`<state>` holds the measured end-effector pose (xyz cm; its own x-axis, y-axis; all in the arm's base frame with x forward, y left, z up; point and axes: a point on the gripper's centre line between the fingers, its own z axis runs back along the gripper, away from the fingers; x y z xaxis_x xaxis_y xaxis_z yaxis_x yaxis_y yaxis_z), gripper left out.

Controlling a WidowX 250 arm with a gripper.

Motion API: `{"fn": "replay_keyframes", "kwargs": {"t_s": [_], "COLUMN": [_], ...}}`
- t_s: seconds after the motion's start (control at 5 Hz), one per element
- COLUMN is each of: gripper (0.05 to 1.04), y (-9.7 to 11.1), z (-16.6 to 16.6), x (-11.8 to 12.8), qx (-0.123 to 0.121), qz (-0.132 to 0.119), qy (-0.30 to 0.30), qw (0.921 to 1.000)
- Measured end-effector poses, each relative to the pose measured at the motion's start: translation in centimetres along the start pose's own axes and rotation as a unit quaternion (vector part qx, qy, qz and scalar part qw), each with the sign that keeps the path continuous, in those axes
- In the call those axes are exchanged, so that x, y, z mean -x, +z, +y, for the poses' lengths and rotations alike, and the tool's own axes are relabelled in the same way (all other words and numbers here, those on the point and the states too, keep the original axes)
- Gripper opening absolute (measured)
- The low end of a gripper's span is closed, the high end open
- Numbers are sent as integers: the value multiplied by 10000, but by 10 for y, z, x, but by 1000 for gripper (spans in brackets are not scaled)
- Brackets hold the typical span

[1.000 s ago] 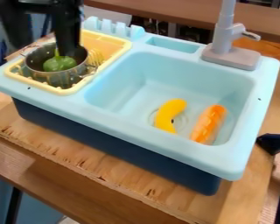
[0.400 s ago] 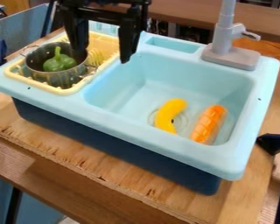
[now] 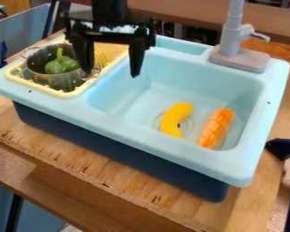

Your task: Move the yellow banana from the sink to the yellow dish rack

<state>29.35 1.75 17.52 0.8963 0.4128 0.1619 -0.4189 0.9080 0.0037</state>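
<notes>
Green and glossy, the toy bell pepper (image 3: pixel 61 65) sits stem-up inside the metal pot (image 3: pixel 65 82), which stands in the yellow dish rack (image 3: pixel 67 94) at one end of the toy sink (image 3: pixel 171 148). The gripper (image 3: pixel 111 74) hangs beside the pot, over the border between rack and basin; its two fingers are spread wide, with nothing between them. In the basin lie a yellow toy banana (image 3: pixel 175 118) and an orange sausage-shaped toy (image 3: pixel 215 129).

I judge the pepper to be light, probably of plastic, and rather stiff, so it should not break easily. Its skin looks smooth, and on the round sides a grasp placed too high could slip. The better hold is across the body, at its widest part, coming straight from above. The stem is upright and reachable, but thin, so it may turn in the grip. The pot wall leaves little room around the pepper.
</notes>
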Motion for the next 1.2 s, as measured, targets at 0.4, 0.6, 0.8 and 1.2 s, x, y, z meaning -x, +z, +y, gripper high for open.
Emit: {"fn": "replay_keyframes", "kwargs": {"t_s": [0.4, 0.6, 0.8, 1.2], "gripper": [1001, 1001, 1001, 1001], "y": [-31, -36, -38, -59], "z": [-15, -40, -63, -77], "x": [-16, -19, -17, -3], "qx": [196, 247, 302, 343], "qz": [213, 255, 268, 549], "qy": [299, -75, -381, -457], "qw": [9991, 9993, 9985, 9969]}}
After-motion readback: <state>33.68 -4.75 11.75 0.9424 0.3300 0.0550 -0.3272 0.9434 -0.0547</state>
